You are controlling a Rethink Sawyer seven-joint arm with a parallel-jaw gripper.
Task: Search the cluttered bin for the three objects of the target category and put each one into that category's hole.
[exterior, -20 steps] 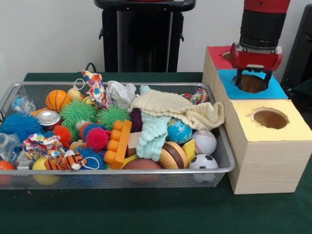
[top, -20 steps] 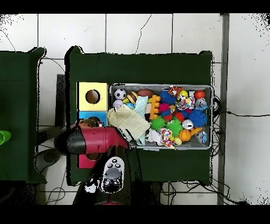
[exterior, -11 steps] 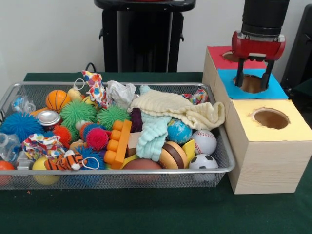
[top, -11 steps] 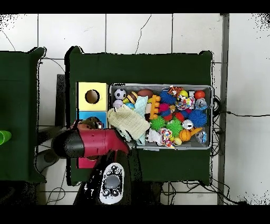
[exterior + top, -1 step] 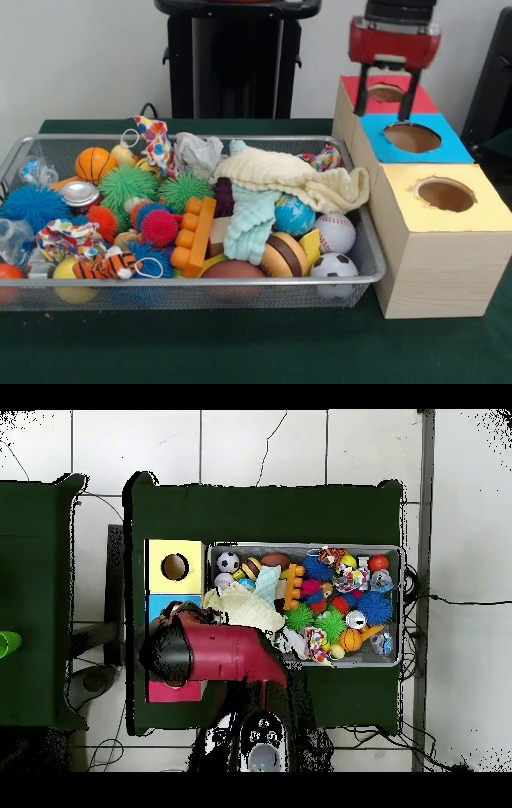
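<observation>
My gripper (image 5: 388, 98) hangs open and empty high above the bin-side edge of the blue-topped box. In front of the red-topped box stand the blue-topped box (image 5: 452, 150) with its hole (image 5: 412, 138) and the yellow-topped box (image 5: 484, 214) with its hole (image 5: 444, 194). The wire bin (image 5: 200, 282) holds a basketball (image 5: 94, 164), baseball (image 5: 336, 232), soccer ball (image 5: 333, 266), globe ball (image 5: 294, 214), brown football (image 5: 232, 270), spiky balls (image 5: 128, 186) and cloths (image 5: 288, 178). In the overhead view my red arm (image 5: 220, 654) hides the gripper and part of the red box.
The bin (image 5: 400, 604) lies right beside the row of boxes, the yellow box (image 5: 155, 567) at its corner. A cream cloth (image 5: 240, 612) drapes over the bin's box-side end. An orange block (image 5: 196, 232) and a toy hamburger (image 5: 286, 254) sit mid-bin. A black stand (image 5: 236, 64) rises behind.
The gripper has risen and moved toward the bin from over the blue box's hole. It stays open and empty. Nothing in the bin moved.
</observation>
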